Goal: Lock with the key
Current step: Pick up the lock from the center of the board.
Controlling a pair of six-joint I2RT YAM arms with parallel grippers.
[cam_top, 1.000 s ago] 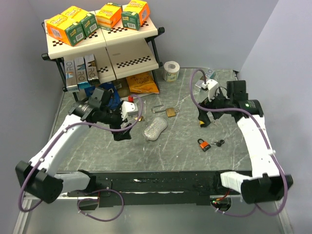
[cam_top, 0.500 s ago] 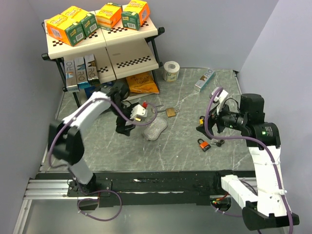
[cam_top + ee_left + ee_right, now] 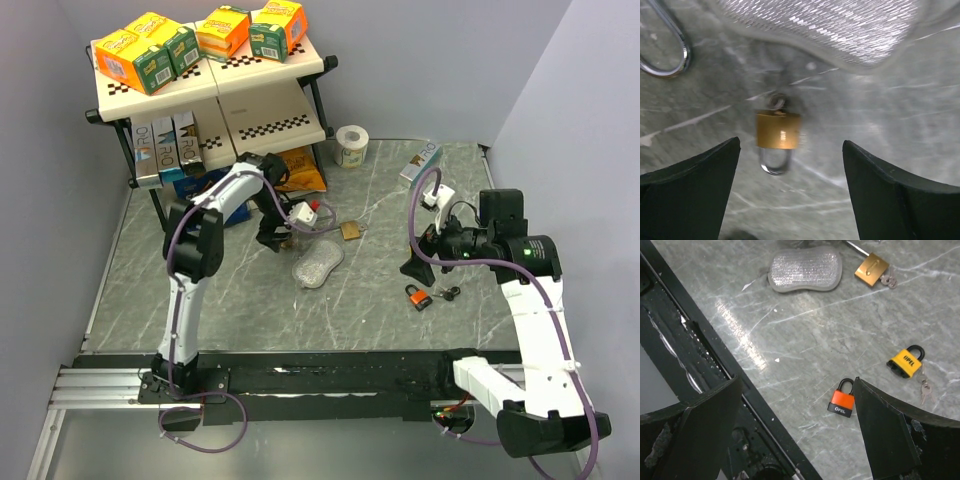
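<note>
Left claw [image 3: 791, 147] is open wide and nothing is in it. It sits over the small brass padlock [image 3: 778, 131], which lies flat on the grey marble table [image 3: 230, 300]. In the wrist view the padlock is in the gap between the jaws, clear of both, with its shackle pointing toward the camera and a key ring [image 3: 776, 100] at its far end. The silvery mesh pouch [image 3: 840, 20] is just beyond.

Right claw [image 3: 798, 382] is also open and empty, above the table. The orange padlock [image 3: 841, 401] lies right beside its right finger [image 3: 900, 440]. The yellow padlock [image 3: 906, 362] is near that, with keys [image 3: 923, 387] next to it. The larger brass padlock [image 3: 871, 268] with keys [image 3: 888, 279] is further off, by the pouch.
</note>
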